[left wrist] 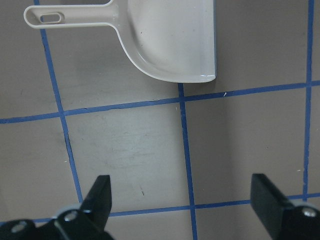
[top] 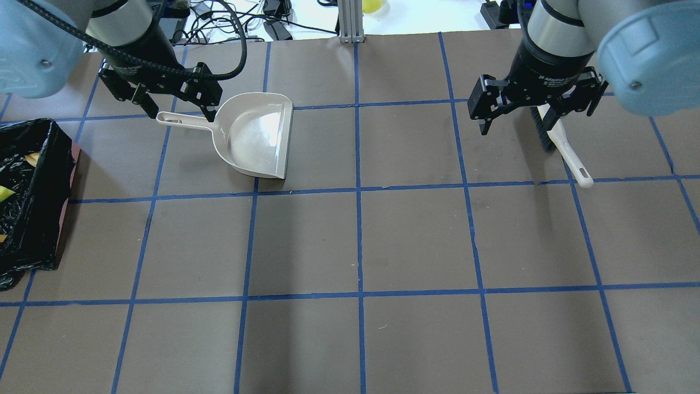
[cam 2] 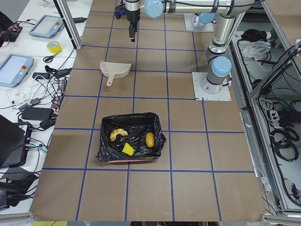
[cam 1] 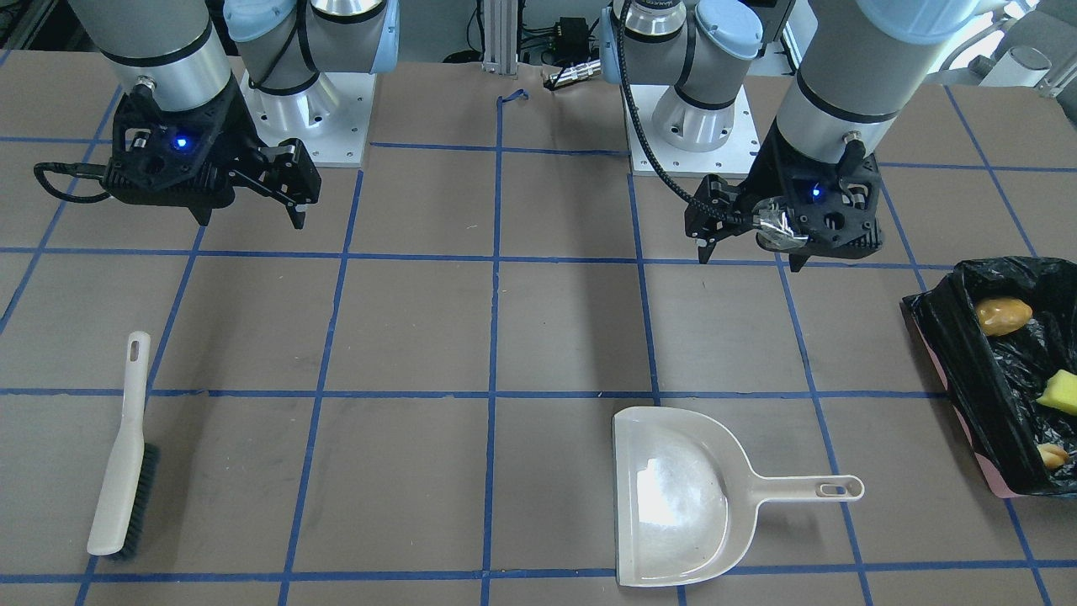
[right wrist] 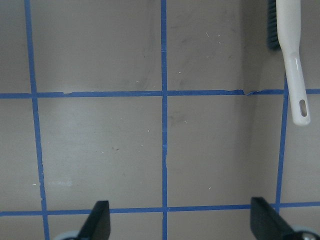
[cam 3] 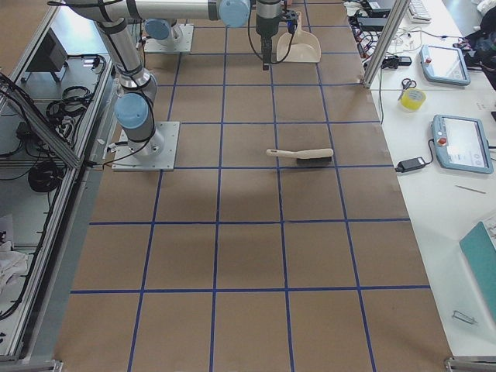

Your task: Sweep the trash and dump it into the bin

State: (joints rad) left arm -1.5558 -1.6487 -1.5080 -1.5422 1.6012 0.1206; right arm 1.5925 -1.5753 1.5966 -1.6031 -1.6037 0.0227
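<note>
The bin [cam 1: 951,353], lined with a black bag, stands at the table's end on my left, also in the overhead view [top: 52,164]. In it lie the orange-brown lump [cam 1: 1003,314], the yellow-and-green sponge [cam 1: 1058,391] and the pale crescent slice [cam 1: 1052,455]. My left gripper [cam 1: 749,252] hangs open and empty above the table, back from the beige dustpan [cam 1: 681,497]. My right gripper [cam 1: 252,220] hangs open and empty, back from the brush [cam 1: 126,454]. The left wrist view shows the empty dustpan [left wrist: 175,40], the right wrist view the brush handle [right wrist: 292,60].
The brown table top carries a grid of blue tape lines [top: 358,191]. The arm bases [cam 1: 307,109] stand at the robot's edge. Tablets, tape and cables lie on side benches [cam 2: 28,70] beyond the table's far edge.
</note>
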